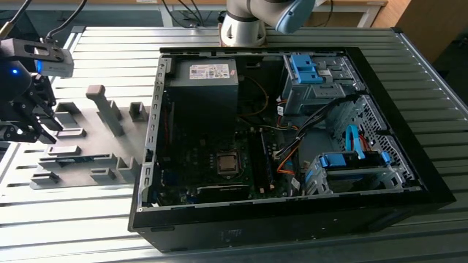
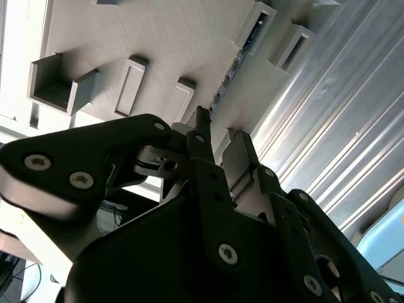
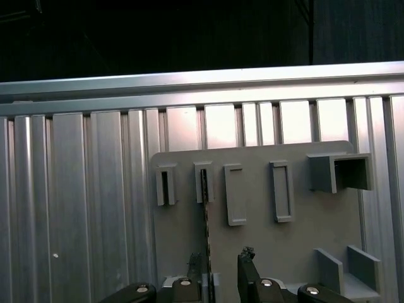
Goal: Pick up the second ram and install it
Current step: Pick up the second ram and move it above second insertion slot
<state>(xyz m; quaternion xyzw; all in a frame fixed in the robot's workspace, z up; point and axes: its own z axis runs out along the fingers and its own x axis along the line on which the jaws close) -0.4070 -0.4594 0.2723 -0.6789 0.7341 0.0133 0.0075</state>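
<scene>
1 gripper (image 3: 221, 259) hovers over the grey fixture plate (image 3: 265, 252) on the slatted table (image 3: 76, 208). its 2 fingers (image 3: 247, 262) are spread, with the second ram (image 3: 204, 221) below them, unpinched. it stands on edge in 1 of 4 slots (image 3: 282, 189) near the plate's edge. 1 open pc case (image 1: 292, 224) lies beside the plate.

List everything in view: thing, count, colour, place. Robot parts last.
table: one, ribbed metal, under everything.
computer case: one, black, open, on the table.
drive-bay clips: two groups, blue, inside the case.
fixture board: one, grey, on the table beside the case.
second ram: one, dark, edge-on, standing in a fixture board slot.
gripper: one, black, jaws open, over the fixture board at the ram.
</scene>
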